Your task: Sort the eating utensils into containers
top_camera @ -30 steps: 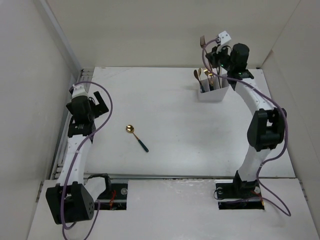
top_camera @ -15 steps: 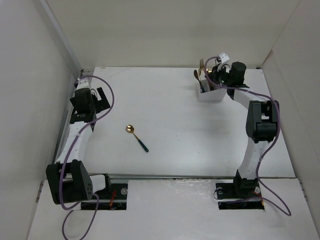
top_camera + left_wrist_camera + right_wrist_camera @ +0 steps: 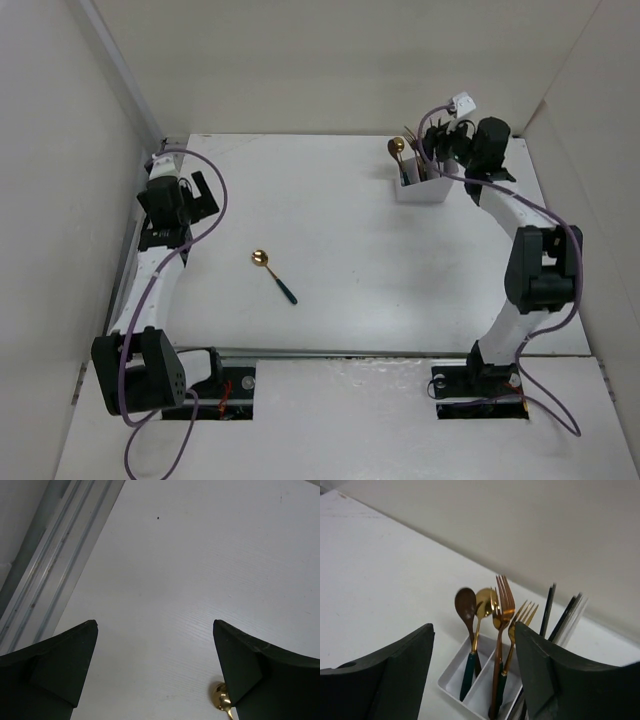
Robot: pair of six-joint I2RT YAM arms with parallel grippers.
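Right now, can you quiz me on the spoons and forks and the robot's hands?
1. True or false: the spoon lying on the table touches the white box.
2. The right gripper is: A) open and empty, B) shut on a fork, C) shut on a spoon.
3. How many forks does the right wrist view show standing in the box?
Key: 1 false, it lies well apart from the box; 2 A; 3 two.

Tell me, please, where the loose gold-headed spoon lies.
In the top view, the spoon lies flat on the table, left of centre, nearer the left hand than the white box.
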